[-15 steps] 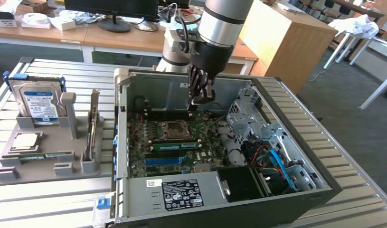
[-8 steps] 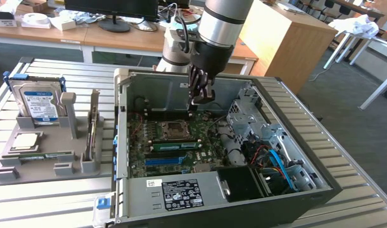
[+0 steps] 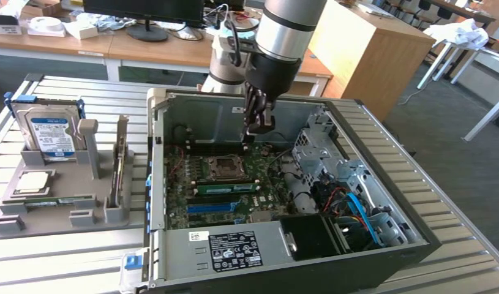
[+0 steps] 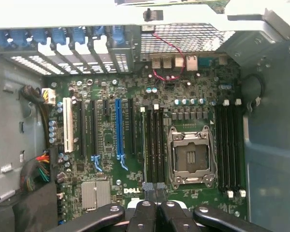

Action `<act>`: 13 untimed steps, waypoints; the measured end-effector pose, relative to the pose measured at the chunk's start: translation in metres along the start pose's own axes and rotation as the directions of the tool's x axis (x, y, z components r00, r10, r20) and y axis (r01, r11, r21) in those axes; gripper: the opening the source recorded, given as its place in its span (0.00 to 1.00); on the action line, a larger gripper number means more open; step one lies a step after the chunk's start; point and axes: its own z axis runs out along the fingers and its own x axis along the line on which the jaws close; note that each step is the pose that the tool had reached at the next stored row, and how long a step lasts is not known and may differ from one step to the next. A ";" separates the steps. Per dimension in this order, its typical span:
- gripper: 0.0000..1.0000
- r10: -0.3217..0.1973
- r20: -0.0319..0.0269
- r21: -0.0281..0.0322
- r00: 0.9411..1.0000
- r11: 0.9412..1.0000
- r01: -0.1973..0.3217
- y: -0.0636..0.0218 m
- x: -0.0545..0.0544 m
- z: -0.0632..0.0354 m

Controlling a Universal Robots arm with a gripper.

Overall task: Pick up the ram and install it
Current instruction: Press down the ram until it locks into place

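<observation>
Reaching steeply down into the open case [image 3: 155,184], the arm holds its pincer [image 3: 258,130] with fingers pressed together just above the motherboard [image 4: 135,145]. Below it the ram [image 3: 225,187] sits in a slot beside the processor socket [image 4: 190,157]. Case walls ring it, leaving open room above.

My gripper [image 3: 258,130] hangs closed inside the open computer case [image 3: 232,101], above the motherboard [image 4: 135,145]. Around me the case walls rise on all sides, so the way in and out is from above. Toward the exterior view's right, the drive cage [image 3: 327,147] and a tangle of cables [image 3: 356,208] crowd the space. The grey power supply [image 3: 232,248] blocks the near end. Below, the empty processor socket [image 4: 190,157] and the long slots [image 4: 153,142] lie low and unobstructed.
</observation>
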 end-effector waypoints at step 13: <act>0.10 0.196 0.009 0.004 0.981 0.981 -0.196 0.0000 0.000 0.0002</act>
